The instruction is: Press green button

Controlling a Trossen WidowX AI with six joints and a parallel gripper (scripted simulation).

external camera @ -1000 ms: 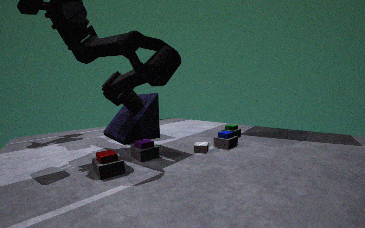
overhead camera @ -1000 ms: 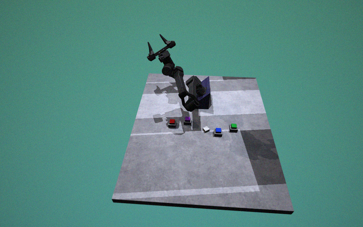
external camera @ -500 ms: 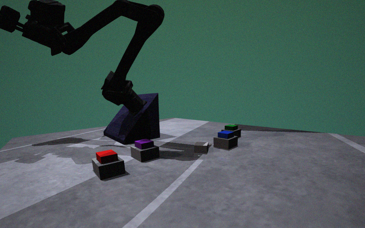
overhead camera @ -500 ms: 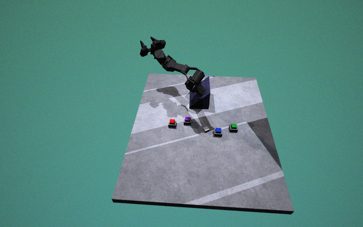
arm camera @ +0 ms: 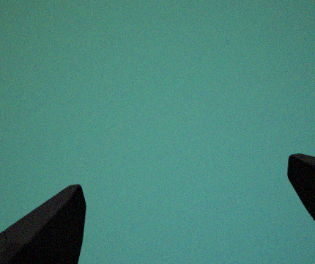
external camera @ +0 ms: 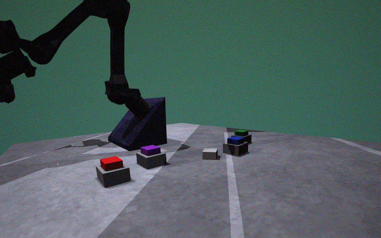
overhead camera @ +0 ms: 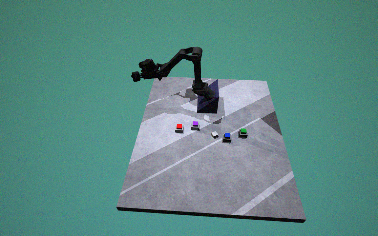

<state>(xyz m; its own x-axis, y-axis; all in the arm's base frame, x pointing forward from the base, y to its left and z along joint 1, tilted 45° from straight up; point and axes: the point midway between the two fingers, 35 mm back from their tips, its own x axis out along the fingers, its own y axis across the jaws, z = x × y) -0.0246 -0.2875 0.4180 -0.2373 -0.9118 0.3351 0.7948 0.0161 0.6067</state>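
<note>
The green button (overhead camera: 243,130) (external camera: 241,133) sits on its grey base, rightmost of the buttons in the top view and farthest back in the exterior view. Its cap stands raised. My gripper (arm camera: 188,180) is open and empty, with its two dark fingers wide apart in the wrist view. In the top view it is high at the far left, beyond the table's left edge and far from the green button. In the exterior view it is partly cut off by the left image edge. The wrist view shows only plain green background between the fingers.
A blue button (overhead camera: 227,135) (external camera: 235,140) stands close beside the green one. A small white block (overhead camera: 214,134) (external camera: 210,153) lies left of it. The purple button (overhead camera: 195,123) (external camera: 150,150) and red button (overhead camera: 179,126) (external camera: 111,163) are farther left. The arm's dark wedge base (overhead camera: 208,106) (external camera: 153,130) stands behind.
</note>
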